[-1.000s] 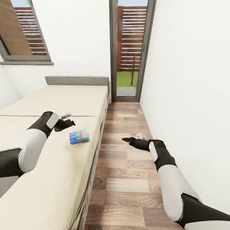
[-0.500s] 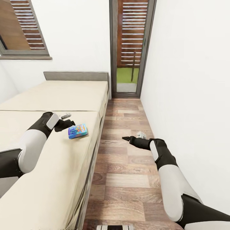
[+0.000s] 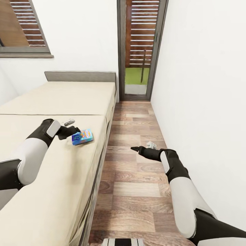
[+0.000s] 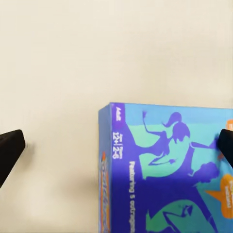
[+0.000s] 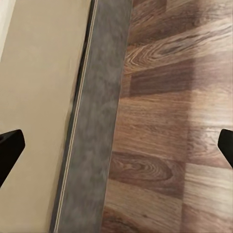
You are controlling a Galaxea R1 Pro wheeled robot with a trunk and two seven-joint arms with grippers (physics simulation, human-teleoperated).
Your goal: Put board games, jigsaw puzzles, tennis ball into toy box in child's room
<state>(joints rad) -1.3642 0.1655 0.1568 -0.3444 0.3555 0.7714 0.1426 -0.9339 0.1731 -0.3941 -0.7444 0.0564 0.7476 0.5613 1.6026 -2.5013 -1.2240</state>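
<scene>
Closer now than a second ago: left gripper [image 3: 76,130] just beside the blue board game [image 3: 82,136], nearly touching its near edge. Lying flat on the beige bed [image 3: 51,191], near the mattress edge, box between widely spread fingertips [image 4: 10,148] in the left wrist view. Over the wooden floor [image 3: 136,191], right gripper [image 3: 134,149], fingers likewise wide apart, holding nothing.

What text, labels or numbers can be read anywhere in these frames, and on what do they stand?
Board game box on the bed, left wrist view: white lettering runs along the cover by its spine, partly legible: "Featuring 5 outrageo…", cut off at the frame edge.
Same box, orange badge at its edge: small print, too blurred to read.
Board game box, head view: printing too small to read.
Walls, floor, door and window: no text.
</scene>
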